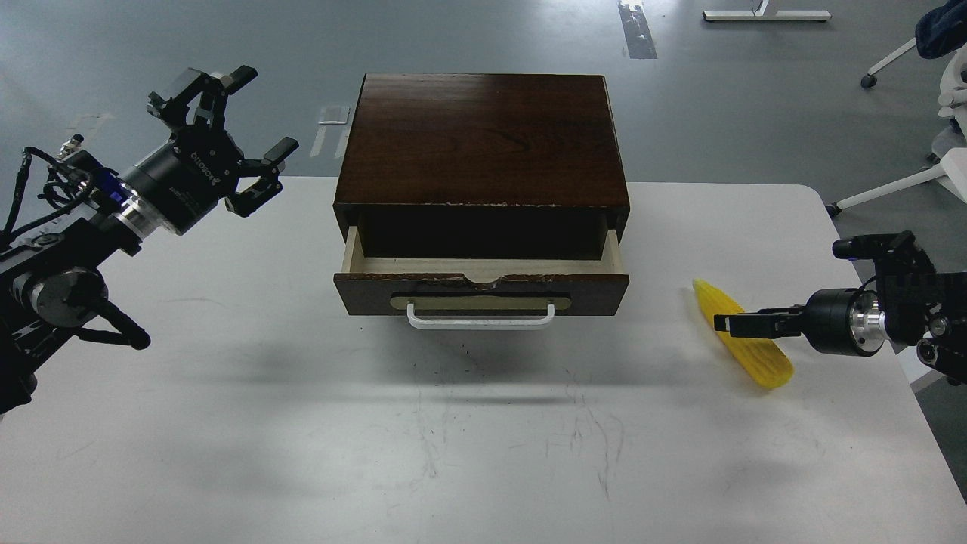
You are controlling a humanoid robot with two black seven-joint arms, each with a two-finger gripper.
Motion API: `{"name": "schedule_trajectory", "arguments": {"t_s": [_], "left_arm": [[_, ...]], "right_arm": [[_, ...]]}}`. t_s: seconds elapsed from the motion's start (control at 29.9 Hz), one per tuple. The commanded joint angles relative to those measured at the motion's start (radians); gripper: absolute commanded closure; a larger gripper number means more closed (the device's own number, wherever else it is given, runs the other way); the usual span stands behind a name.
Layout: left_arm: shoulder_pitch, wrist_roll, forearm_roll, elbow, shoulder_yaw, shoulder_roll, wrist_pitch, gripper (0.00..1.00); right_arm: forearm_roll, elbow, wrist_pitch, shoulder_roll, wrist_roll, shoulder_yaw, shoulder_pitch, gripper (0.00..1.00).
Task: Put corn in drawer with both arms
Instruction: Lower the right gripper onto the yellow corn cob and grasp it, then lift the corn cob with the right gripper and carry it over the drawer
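Observation:
The yellow corn (pixel 764 366) lies on the white table (pixel 302 423), to the right of the drawer. The dark brown box (pixel 483 136) stands at the table's back middle. Its drawer (pixel 483 293) is pulled partly out and shows a strip of pale wood inside; nothing shows in it. My right gripper (pixel 727 323) comes in from the right, is seen edge-on and sits low across the middle of the corn; I cannot tell whether its fingers touch the cob. My left gripper (pixel 227 128) is open and empty, raised to the left of the box.
The white bar handle (pixel 480 321) sticks out from the drawer front. The table's right edge runs close behind my right arm. White chair legs (pixel 899 185) stand on the grey floor beyond the table's right corner.

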State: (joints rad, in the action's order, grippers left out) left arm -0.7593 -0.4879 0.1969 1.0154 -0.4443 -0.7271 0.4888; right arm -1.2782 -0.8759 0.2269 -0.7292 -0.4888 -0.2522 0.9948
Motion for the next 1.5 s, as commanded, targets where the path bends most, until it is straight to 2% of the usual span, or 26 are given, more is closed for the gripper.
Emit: {"name": "schedule_trajectory", "arguments": {"t_s": [0.0, 0.13, 0.17, 0.2, 0.23, 0.27, 0.33, 0.37, 0.47, 0.57, 0.77, 0.87, 1.0, 1.17, 1.47], "left_arm": [[0.0, 0.002, 0.001, 0.0, -0.002, -0.002, 0.0, 0.02], [0.0, 0.002, 0.001, 0.0, -0.002, -0.002, 0.0, 0.02], [0.0, 0.002, 0.001, 0.0, -0.004, -0.003, 0.0, 0.02], [0.0, 0.0, -0.002, 0.0, -0.004, -0.003, 0.0, 0.02], [0.0, 0.0, -0.002, 0.0, -0.004, -0.003, 0.0, 0.02], [0.0, 0.0, 0.001, 0.0, -0.004, -0.003, 0.0, 0.02], [0.0, 0.002, -0.002, 0.0, -0.004, -0.003, 0.0, 0.02], [0.0, 0.0, -0.002, 0.0, -0.004, -0.002, 0.0, 0.02], [0.0, 0.0, 0.001, 0.0, -0.004, -0.003, 0.0, 0.02], [0.0, 0.002, 0.001, 0.0, -0.004, -0.003, 0.0, 0.02], [-0.002, 0.002, 0.001, 0.003, -0.011, -0.005, 0.0, 0.02], [0.0, 0.002, 0.001, 0.003, -0.017, -0.002, 0.0, 0.02], [-0.002, 0.002, 0.001, 0.005, -0.017, -0.003, 0.0, 0.02], [-0.002, 0.003, 0.001, 0.006, -0.025, -0.006, 0.0, 0.02], [-0.005, 0.006, 0.001, 0.009, -0.025, -0.009, 0.0, 0.02]], "right_arm": [[0.0, 0.003, -0.02, 0.01, 0.0, -0.048, -0.005, 0.04], [-0.001, 0.003, -0.034, 0.008, 0.0, -0.073, -0.005, 0.11], [-0.001, 0.003, -0.034, 0.008, 0.0, -0.079, -0.005, 0.19], [-0.001, 0.003, -0.034, 0.007, 0.0, -0.082, -0.005, 0.31], [-0.001, 0.003, -0.034, 0.005, 0.0, -0.082, -0.005, 0.38], [-0.001, 0.003, -0.034, 0.004, 0.0, -0.084, -0.004, 0.51], [-0.001, 0.003, -0.034, 0.004, 0.0, -0.084, -0.004, 0.64], [-0.001, 0.003, -0.034, 0.002, 0.0, -0.084, -0.002, 0.74], [0.0, -0.002, -0.034, 0.001, 0.0, -0.085, 0.002, 0.86], [0.0, -0.017, -0.038, -0.006, 0.0, -0.084, 0.027, 0.94], [0.0, -0.136, -0.049, -0.085, 0.0, -0.084, 0.264, 0.95], [0.0, -0.159, -0.038, -0.085, 0.0, -0.087, 0.417, 0.94], [0.0, -0.183, -0.035, -0.046, 0.0, -0.104, 0.528, 0.93], [0.0, -0.184, -0.035, 0.132, 0.0, -0.251, 0.727, 0.93], [-0.001, -0.18, -0.044, 0.431, 0.0, -0.349, 0.87, 0.91]]}}
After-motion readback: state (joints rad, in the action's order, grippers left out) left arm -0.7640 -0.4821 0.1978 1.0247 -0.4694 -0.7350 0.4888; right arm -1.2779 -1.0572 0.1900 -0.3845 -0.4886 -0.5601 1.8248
